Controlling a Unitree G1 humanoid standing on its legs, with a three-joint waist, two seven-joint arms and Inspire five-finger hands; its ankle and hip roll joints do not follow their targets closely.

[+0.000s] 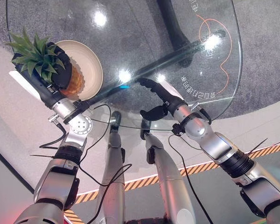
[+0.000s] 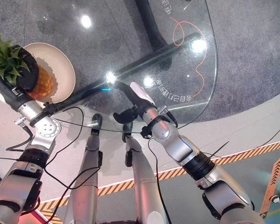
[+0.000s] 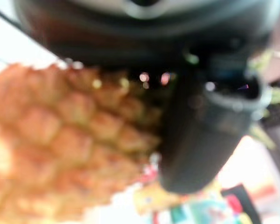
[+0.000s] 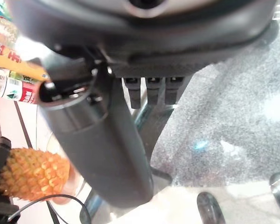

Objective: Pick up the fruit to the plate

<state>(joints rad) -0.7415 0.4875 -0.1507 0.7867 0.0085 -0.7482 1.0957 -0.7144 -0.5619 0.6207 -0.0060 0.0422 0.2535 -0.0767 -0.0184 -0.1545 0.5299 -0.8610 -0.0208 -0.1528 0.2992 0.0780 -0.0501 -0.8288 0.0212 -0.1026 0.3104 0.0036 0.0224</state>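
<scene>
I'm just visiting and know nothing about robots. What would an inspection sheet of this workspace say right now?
Surface: round glass table, see-through, with bright light reflections and orange line markings.
Job's things: pineapple held in the left hand, over the cream plate; whether it rests on the plate cannot be told.
Clutter: nothing seen on the glass besides the plate.
Hands: left hand curled round the pineapple; right hand open above the table, holding nothing.
Cables: nothing seen apart from the robot's own.
Surroundings: grey carpet beneath; orange-and-black striped floor tape.

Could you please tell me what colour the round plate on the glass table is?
The round plate is cream or pale beige, plain with no pattern; the left eye view shows it best.
</scene>
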